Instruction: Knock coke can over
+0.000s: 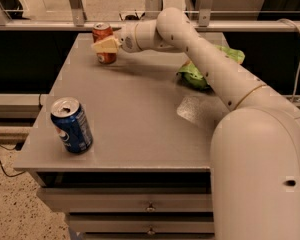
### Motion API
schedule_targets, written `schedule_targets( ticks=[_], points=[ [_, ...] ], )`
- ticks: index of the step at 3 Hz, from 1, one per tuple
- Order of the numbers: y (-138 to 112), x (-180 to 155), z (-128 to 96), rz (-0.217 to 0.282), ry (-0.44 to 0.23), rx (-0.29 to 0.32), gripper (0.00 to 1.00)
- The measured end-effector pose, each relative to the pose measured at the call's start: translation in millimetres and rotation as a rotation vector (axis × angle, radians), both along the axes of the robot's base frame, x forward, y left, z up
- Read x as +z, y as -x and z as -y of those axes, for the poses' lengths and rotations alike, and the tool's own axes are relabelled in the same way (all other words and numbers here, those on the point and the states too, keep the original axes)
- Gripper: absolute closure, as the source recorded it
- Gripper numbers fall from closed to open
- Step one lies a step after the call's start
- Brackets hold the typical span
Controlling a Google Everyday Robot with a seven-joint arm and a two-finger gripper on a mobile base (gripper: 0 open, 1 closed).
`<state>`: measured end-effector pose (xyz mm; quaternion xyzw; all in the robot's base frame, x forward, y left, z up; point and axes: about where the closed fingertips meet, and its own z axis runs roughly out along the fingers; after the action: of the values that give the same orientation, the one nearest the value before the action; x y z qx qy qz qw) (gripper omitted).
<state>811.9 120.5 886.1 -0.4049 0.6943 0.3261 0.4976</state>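
A: Where's the coke can (102, 33)?
B: Upright, far-left corner of the table (140, 114) — gripper (105, 45) at its side (spread or pressed together, can't tell). Likely light, thin-walled, slick — push near the top

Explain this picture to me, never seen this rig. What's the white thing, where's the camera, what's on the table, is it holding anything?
The big white shape is a robot arm on a mobile base. It has one arm with a two-finger gripper at the tip. There is only one camera view. It looks down on the grey table from near the arm's thick lower end, but where it is mounted isn't known.

Three things are on the table. An orange-red coke can stands upright at the far left corner. A blue Pepsi can stands upright near the front left edge. A crumpled green bag lies on the right, partly behind the arm.

The gripper reaches across to the coke can and overlaps its middle in this view. Whether it touches the can can't be told. Nothing is lifted, and the can is not yet knocked over.
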Motion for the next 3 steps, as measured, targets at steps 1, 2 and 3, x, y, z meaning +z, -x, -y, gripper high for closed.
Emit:
schedule_targets(
  ticks=[1, 2, 3],
  points=[
    [6.5, 4.8, 4.9, 0.008, -0.007, -0.020, 0.63],
    [8.4, 31.9, 24.7, 0.080, 0.068, -0.028, 0.87],
    [3.8, 52.5, 46.3, 0.131, 0.207, -0.009, 1.00]
  ],
)
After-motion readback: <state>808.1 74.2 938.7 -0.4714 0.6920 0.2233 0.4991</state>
